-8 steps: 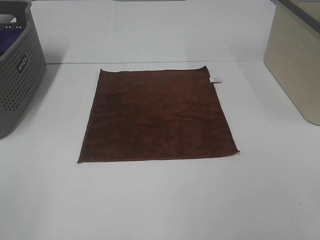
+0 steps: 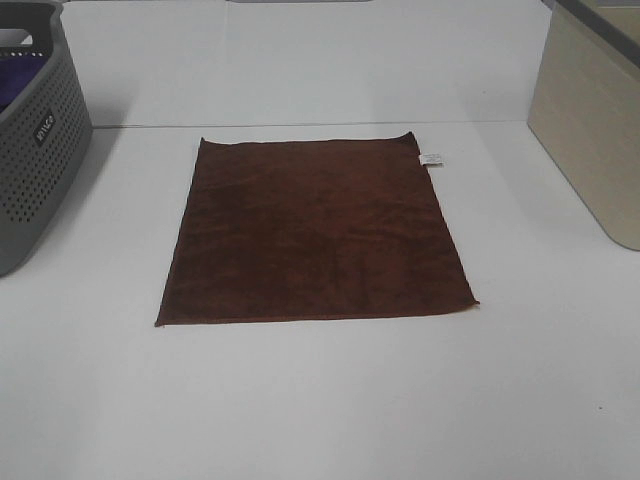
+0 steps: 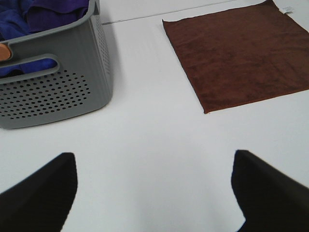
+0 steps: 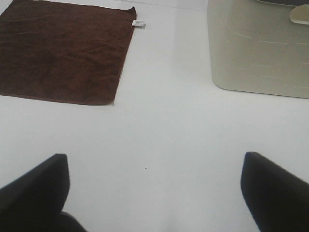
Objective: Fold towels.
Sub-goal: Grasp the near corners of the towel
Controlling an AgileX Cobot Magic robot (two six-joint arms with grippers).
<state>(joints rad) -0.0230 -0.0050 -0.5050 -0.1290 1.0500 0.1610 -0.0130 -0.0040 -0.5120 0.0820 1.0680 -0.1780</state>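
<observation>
A dark brown towel (image 2: 314, 232) lies flat and unfolded in the middle of the white table, with a small white tag (image 2: 430, 159) at its far right corner. It also shows in the left wrist view (image 3: 241, 53) and the right wrist view (image 4: 63, 50). Neither arm shows in the exterior high view. My left gripper (image 3: 154, 193) is open and empty above bare table, well short of the towel's near left corner. My right gripper (image 4: 157, 193) is open and empty above bare table, short of the towel's near right corner.
A grey perforated basket (image 2: 30, 150) stands at the left edge, holding blue and purple cloth (image 3: 29, 14). A beige bin (image 2: 590, 130) stands at the right edge; it also shows in the right wrist view (image 4: 256, 48). The table (image 2: 320, 400) is white.
</observation>
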